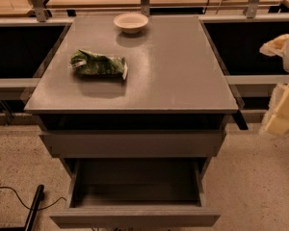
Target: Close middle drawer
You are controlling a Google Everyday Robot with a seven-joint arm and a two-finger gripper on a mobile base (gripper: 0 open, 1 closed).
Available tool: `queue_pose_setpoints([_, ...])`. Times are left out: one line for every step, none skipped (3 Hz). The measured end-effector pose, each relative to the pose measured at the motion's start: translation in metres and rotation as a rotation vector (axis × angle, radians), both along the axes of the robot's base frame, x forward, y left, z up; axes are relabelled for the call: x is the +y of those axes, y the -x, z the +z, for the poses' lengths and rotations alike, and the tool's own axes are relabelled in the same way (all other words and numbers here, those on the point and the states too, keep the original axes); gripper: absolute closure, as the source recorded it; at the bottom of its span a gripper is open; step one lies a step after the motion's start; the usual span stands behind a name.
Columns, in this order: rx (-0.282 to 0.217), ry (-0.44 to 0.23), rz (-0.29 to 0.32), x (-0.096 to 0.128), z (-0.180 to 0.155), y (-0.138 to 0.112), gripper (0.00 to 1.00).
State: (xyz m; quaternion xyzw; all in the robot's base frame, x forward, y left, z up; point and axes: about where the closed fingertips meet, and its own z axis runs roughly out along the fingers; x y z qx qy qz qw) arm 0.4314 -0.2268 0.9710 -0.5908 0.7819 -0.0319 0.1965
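The grey cabinet (183,81) has its middle drawer (135,216) pulled far out toward me, and its shallow inside (137,186) is bare. Above it, the top drawer front (135,143) stands out slightly from under the top. The lowest drawer is out of view. My gripper (282,112) shows as cream-coloured blocks at the right edge of the view. It is right of the cabinet, about level with its top edge, and well away from the drawer.
A white bowl (130,22) sits at the back of the cabinet top. A green snack bag (98,64) lies on its left part. Low shelving and rails (19,83) flank the cabinet. A black cable and bar (33,207) lie on the speckled floor at the lower left.
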Motion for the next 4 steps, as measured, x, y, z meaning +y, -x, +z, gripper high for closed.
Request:
queue_pose_setpoints([-0.09,-0.121,-0.046,-0.043,-0.024,0.019,0.0])
queue_pose_setpoints([-0.179,-0.171,-0.055,-0.059,-0.011,0.031,0.0])
queue_pose_setpoints([-0.113,-0.14,-0.038,-0.051,-0.03,0.026,0.0])
queue_pose_setpoints([-0.072,-0.172,0.023,-0.026,-0.08,0.03,0.0])
